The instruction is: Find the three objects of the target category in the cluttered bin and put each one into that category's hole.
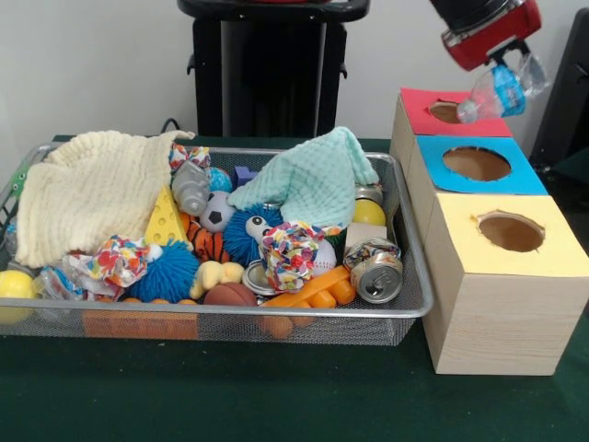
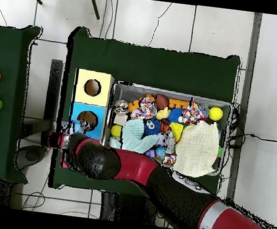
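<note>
Hanging tilted over the blue box's edge: clear plastic bottle [image 1: 502,90], blue label, clamped in pincer [image 1: 511,57] | bin [image 1: 405,308] of clutter at eight o'clock.

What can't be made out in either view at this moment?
- Gripper, front view: the plastic bottle it carries covers the fingertips, and the arm is cut by the top edge.
- Red box, overhead view: the arm covers most of it.
- Under the cream cloth and mint cloth: bin contents hidden in both views.
- Crushed can: label unreadable.
</note>
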Robot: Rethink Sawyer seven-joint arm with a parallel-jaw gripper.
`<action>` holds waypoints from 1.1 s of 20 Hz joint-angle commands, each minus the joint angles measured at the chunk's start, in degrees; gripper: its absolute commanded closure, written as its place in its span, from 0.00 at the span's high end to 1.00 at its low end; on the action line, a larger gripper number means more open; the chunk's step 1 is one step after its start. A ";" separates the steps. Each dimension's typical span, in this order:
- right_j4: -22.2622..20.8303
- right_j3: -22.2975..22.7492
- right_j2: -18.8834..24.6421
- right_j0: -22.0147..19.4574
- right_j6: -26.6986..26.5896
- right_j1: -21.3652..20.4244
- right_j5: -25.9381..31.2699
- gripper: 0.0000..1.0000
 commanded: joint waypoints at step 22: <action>-13.04 -7.63 1.59 -2.14 12.39 20.59 -10.00 0.00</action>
